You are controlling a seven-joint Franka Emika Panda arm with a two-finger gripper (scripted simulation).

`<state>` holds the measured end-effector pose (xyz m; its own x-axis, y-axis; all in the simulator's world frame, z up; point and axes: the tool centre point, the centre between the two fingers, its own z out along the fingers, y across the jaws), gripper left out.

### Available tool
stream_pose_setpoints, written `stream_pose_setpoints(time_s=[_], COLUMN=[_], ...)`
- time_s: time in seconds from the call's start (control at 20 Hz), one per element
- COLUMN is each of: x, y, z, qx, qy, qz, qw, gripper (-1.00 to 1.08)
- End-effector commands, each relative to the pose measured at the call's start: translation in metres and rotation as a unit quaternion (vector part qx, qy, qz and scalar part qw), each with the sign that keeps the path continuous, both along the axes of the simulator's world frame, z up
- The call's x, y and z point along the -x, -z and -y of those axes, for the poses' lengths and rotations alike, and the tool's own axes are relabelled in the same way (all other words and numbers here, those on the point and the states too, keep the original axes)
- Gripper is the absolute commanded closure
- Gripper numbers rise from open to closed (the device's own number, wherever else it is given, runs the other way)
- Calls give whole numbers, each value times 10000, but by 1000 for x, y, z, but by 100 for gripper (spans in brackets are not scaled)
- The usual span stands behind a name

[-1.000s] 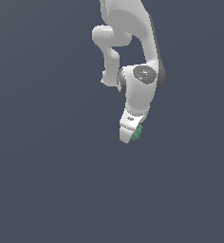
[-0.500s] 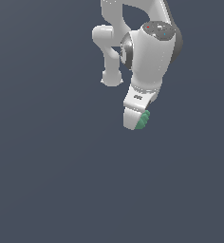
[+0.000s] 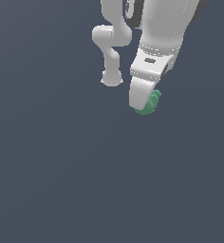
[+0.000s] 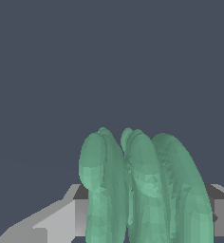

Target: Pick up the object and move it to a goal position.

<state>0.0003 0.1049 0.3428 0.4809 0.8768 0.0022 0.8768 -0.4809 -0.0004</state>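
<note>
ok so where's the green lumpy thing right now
The green object is pinched at the tip of the white end effector, in the upper middle of the exterior view. In the wrist view it sits between the grey fingers.

You are looking at a white robot hand (image 3: pixel 143 105) with a smooth, plastic-looking shell that carries a soft satin sheen, brighter along its rounded edges. The small green lumpy object (image 3: pixel 151 104) is matte throughout, with no highlights; in the wrist view its surface (image 4: pixel 147 190) shows long rounded ridges with faint faceting, like moulded rubber or dull plastic. The grey finger (image 4: pixel 61 218) beside it looks flat, smooth and unpolished. The dark slate-blue tabletop (image 3: pixel 61 180) is an even, matte, featureless surface without grain or gloss.
</note>
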Motion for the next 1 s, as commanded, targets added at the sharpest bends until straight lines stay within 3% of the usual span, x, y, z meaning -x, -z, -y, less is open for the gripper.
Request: stream_pose_setpoints(time_s=[0.0,0.5,0.95], x=[-3,-15,-23], y=[-25,-102,-146], z=[-1,-5,-7], qx=[0,5,8], qy=[1,9,16], qz=[-4,-4,-4], qw=[10000,10000,10000], gripper=[108,108,108])
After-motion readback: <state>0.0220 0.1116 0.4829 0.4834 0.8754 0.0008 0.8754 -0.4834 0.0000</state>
